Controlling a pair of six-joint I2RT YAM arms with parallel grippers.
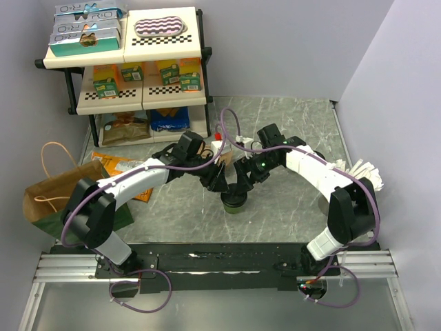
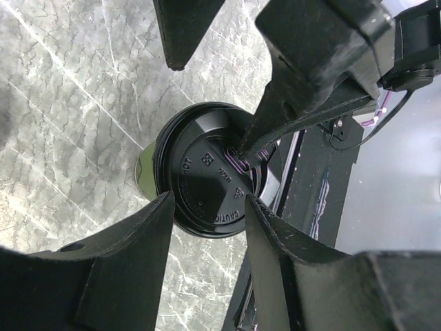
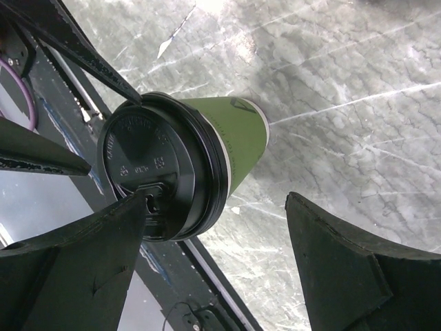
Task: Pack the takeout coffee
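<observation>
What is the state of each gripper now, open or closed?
Left gripper: half open above the black lid, holding nothing.
Right gripper: wide open over the green takeout cup, holding nothing.

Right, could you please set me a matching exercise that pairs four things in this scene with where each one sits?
Things:
1. black lid
2. brown paper bag
3. shelf rack
4. orange packet

Places:
A. at the back left corner of the table
B. on top of the green cup
C. lying flat on the table just in front of the shelf rack
D. at the near left edge of the table

Pairs: 1-B, 2-D, 3-A, 4-C.
</observation>
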